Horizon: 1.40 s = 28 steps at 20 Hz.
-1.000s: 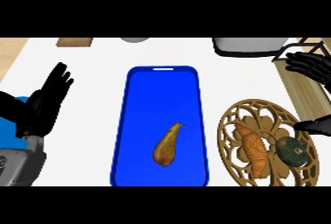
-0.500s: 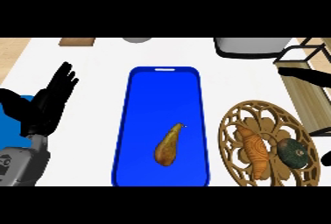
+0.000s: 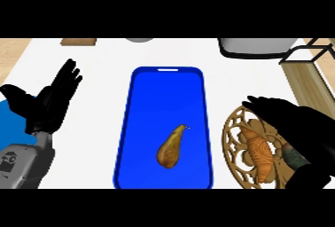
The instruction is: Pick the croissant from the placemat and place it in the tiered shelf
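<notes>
**White tabletop, blue tray in the middle, hand over the placemat**

The tabletop (image 3: 98, 53) is white and wide, with bare room between the things on it. A long blue tray (image 3: 167, 88) lies in the middle, running from near to far. A brown pear (image 3: 170, 147) lies in its near half, well away from the tray's edges. The far half of the tray is bare.

Just to the right of the tray lies a round wooden placemat (image 3: 237, 133) with cut-out holes. Its left edge is very near the tray's right edge. The croissant (image 3: 258, 153) lies on the placemat. The right hand (image 3: 288, 117) is above the placemat, dark and big, with its fingers stretched out nearly straight beyond the croissant. I cannot tell if they touch it.

The tiered shelf (image 3: 307, 73) shows at the far right edge, wood with black bars. A grey bowl (image 3: 255, 46) sits at the far edge beside it.

The left hand (image 3: 56, 99) rests at the left side, fingers straight and apart, holding nothing. White tabletop lies between it and the tray.
</notes>
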{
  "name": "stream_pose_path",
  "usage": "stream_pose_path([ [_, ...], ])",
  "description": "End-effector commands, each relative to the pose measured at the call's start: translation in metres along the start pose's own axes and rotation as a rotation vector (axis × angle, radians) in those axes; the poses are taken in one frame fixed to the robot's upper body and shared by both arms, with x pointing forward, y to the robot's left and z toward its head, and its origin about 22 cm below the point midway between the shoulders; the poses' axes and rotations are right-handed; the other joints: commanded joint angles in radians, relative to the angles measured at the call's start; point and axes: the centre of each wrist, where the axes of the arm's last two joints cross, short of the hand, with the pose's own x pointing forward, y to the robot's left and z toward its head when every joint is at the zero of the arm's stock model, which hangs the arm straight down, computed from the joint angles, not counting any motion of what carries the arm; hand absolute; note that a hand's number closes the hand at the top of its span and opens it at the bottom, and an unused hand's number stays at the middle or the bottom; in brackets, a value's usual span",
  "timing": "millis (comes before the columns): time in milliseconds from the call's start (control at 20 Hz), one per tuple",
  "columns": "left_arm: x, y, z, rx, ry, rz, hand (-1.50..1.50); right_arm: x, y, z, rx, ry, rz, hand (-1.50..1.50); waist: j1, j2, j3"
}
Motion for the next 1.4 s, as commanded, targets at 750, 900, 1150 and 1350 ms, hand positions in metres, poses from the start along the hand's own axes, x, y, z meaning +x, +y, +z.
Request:
stream_pose_path([
  [750,-0.006,0.009,0.0,0.017,0.005,-0.014,0.0,0.023,0.05,-0.018,0.124,0.227,0.27,-1.5,-0.006,0.001,0.001],
  [900,0.001,0.008,0.01,0.0,-0.013,0.007,0.0,0.028,0.085,-0.029,0.126,0.231,0.268,-1.5,0.0,0.001,0.002],
  [1150,-0.012,-0.001,0.009,-0.008,0.012,0.002,0.0,0.03,0.08,-0.038,0.125,0.237,0.265,-1.5,0.0,0.002,0.001],
  [1350,-0.007,-0.012,-0.002,0.01,-0.007,0.0,0.0,-0.011,0.09,-0.042,0.11,0.231,0.242,-1.5,-0.004,0.003,0.002],
])
